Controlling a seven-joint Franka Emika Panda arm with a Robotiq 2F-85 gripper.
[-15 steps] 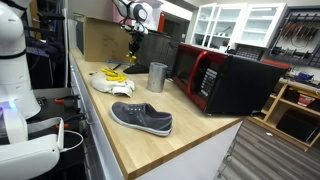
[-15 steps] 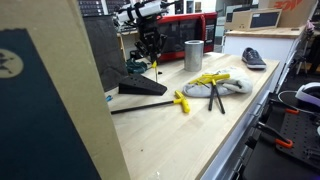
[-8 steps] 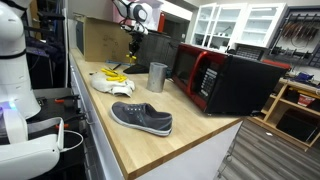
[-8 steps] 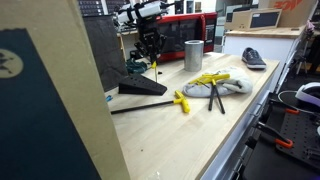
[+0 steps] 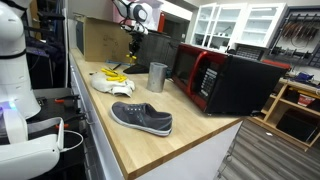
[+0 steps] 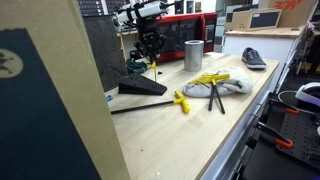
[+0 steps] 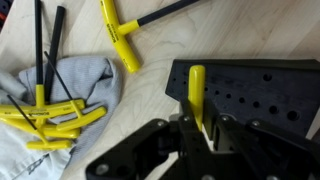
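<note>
My gripper (image 7: 203,128) is shut on the yellow handle of a T-handle hex key (image 7: 196,92) and holds it upright over the black perforated tool stand (image 7: 260,85). In both exterior views the gripper (image 6: 152,48) (image 5: 133,45) hangs above the stand (image 6: 140,86) with the key's thin shaft (image 6: 155,70) pointing down at it. Another yellow T-handle key (image 7: 130,35) lies on the wood beside the stand. Several more yellow keys (image 7: 50,105) lie on a grey cloth (image 7: 85,85).
A metal cup (image 5: 157,77) stands near a red-and-black microwave (image 5: 225,80). A grey shoe (image 5: 141,118) lies near the counter's front. A cardboard box (image 5: 100,38) stands at the back. The cloth with keys (image 6: 222,84) is mid-counter.
</note>
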